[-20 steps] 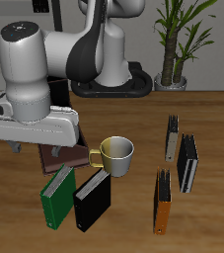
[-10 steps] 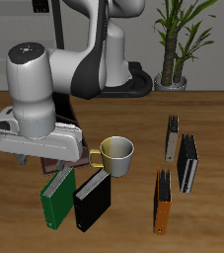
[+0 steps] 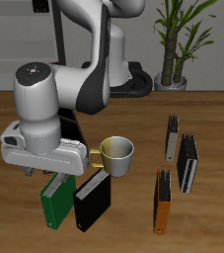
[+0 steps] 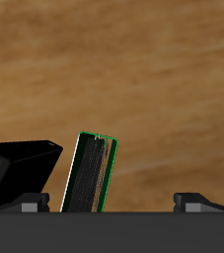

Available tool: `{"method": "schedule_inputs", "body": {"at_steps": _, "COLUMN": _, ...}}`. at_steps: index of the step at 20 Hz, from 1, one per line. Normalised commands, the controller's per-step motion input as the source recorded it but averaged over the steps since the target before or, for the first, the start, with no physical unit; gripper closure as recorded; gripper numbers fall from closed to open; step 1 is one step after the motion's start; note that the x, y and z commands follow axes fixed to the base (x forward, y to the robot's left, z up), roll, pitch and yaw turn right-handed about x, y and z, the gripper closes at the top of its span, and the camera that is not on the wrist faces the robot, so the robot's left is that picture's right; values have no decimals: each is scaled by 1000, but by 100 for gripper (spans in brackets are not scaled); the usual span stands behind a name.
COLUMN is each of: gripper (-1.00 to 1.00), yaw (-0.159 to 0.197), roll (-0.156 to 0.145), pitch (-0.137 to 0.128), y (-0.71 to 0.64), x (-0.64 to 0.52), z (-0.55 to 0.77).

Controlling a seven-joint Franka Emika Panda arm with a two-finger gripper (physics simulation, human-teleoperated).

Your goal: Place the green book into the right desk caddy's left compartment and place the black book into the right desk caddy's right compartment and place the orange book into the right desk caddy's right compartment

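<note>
The green book [image 3: 56,198] stands on its edge near the table's front edge, with the black book [image 3: 92,201] right beside it. My gripper [image 3: 48,174] hangs open just above the green book's upper end and holds nothing. In the wrist view the green book [image 4: 91,173] shows its white page edge between my spread fingertips [image 4: 189,199], with the black book [image 4: 20,173] beside it. The orange book [image 3: 163,203] stands apart, to the right of the mug. My hand and arm hide the right desk caddy.
A cream mug [image 3: 116,155] stands just behind the black book, close to my hand. A thin tan-grey book [image 3: 172,138] and a slim black book [image 3: 187,163] stand behind the orange one. A potted plant [image 3: 173,44] is at the table's back.
My arm has swung toward the table's front edge and come down, so the hand now covers the caddy and hangs over the green book. The books and the mug have not moved.
</note>
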Motion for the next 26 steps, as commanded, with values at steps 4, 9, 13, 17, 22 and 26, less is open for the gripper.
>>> {"method": "schedule_inputs", "body": {"at_steps": 4, "gripper": -100, "yaw": -2, "roll": 12, "pitch": 32, "y": 118, "x": 48, "z": -248}}
{"method": "schedule_inputs", "body": {"at_steps": 9, "gripper": -100, "yaw": -6, "roll": 1, "pitch": 29, "y": 58, "x": 38, "z": -194}}
{"method": "schedule_inputs", "body": {"at_steps": 13, "gripper": 100, "yaw": 46, "roll": -14, "pitch": 39, "y": 116, "x": 44, "z": -244}}
{"method": "schedule_inputs", "body": {"at_steps": 17, "gripper": 100, "yaw": -7, "roll": 19, "pitch": 14, "y": 22, "x": -17, "z": -43}}
{"method": "schedule_inputs", "body": {"at_steps": 22, "gripper": 100, "yaw": -11, "roll": -23, "pitch": -12, "y": -49, "x": -29, "z": 167}}
{"method": "schedule_inputs", "body": {"at_steps": 26, "gripper": 100, "yaw": 12, "roll": -22, "pitch": -46, "y": -17, "x": -158, "z": 383}}
